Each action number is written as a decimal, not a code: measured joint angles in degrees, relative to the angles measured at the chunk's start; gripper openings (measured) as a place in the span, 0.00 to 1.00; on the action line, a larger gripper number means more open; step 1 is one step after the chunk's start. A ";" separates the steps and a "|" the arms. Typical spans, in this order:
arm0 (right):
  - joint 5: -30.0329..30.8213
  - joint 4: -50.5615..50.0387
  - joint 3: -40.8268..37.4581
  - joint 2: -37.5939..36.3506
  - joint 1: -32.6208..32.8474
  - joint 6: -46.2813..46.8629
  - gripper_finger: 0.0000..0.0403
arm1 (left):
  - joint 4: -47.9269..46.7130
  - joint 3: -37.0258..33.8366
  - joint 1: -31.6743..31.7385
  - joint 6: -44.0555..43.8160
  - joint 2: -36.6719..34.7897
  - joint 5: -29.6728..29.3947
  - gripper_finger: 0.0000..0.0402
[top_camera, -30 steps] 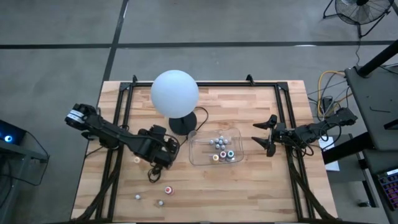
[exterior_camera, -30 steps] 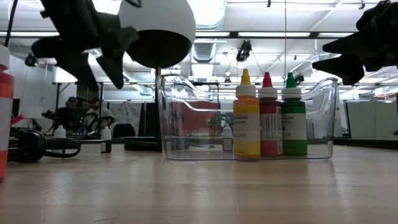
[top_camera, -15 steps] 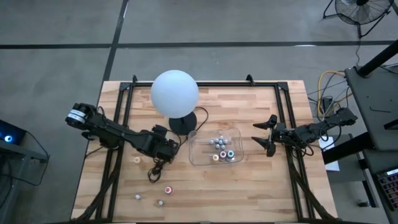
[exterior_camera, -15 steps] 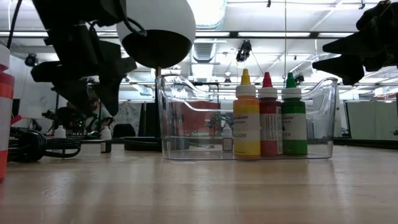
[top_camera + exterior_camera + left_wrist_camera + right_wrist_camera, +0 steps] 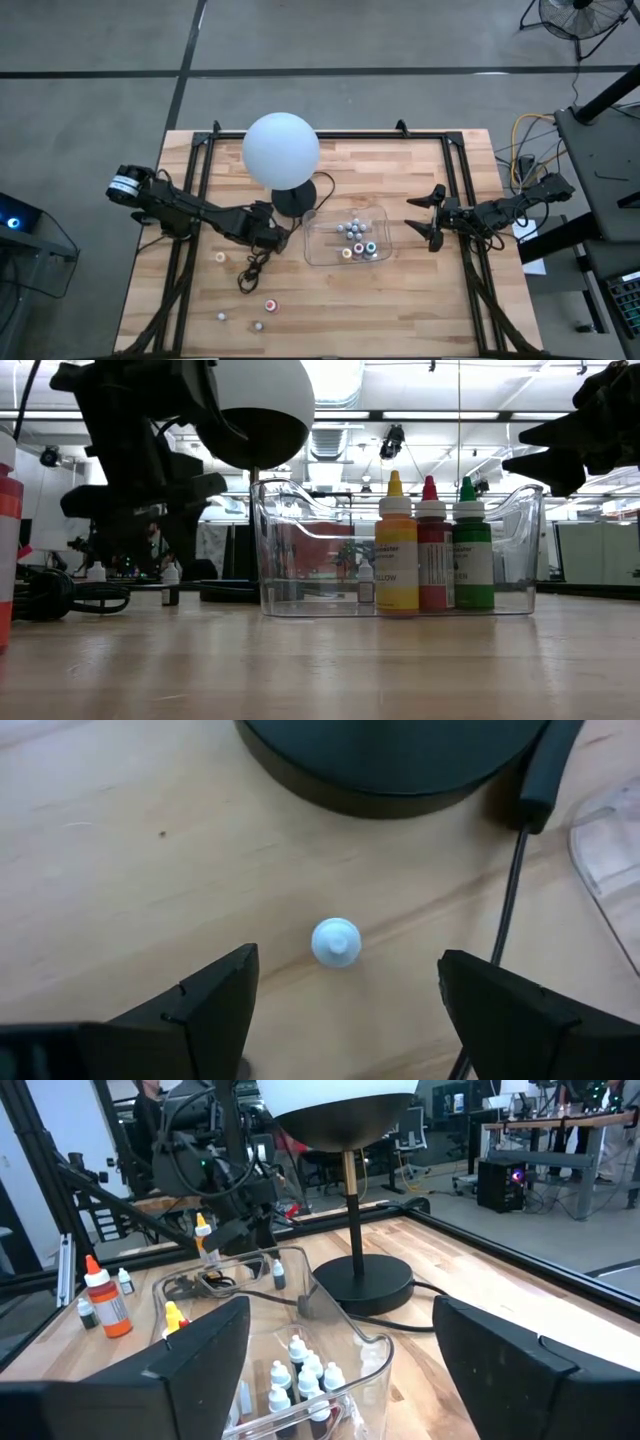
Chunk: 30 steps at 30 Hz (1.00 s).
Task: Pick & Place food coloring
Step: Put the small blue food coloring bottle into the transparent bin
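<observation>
food coloring bottles (image 5: 357,238) mostly stand in the clear tray (image 5: 318,248). a few more sit loose on the worktop (image 5: 400,300). the left pincer (image 5: 268,232) has come down closer to the worktop. now it hangs wide open right above a white-capped bottle (image 5: 335,941), so a grab looks near. the right pincer (image 5: 425,217) waits open beside the tray.
</observation>
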 joint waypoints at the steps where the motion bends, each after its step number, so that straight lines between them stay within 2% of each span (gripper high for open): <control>1: 0.00 0.00 0.00 0.00 0.00 0.00 0.75 | 0.16 -0.05 0.00 -0.02 0.00 -0.33 0.70; 7: 0.00 0.00 0.00 0.00 0.02 0.00 0.74 | 0.76 -0.07 0.01 0.96 0.74 -1.48 0.70; 13: -0.01 0.00 0.00 0.00 0.02 0.00 0.75 | 3.19 0.34 0.07 5.58 4.04 -0.08 0.70; 24: -0.02 0.00 0.00 0.02 0.02 0.00 0.77 | 0.15 2.00 0.07 4.28 4.22 -1.20 0.69; 30: -0.02 0.00 0.00 0.02 0.07 0.00 0.75 | -0.95 2.02 0.07 2.28 4.22 -2.16 0.61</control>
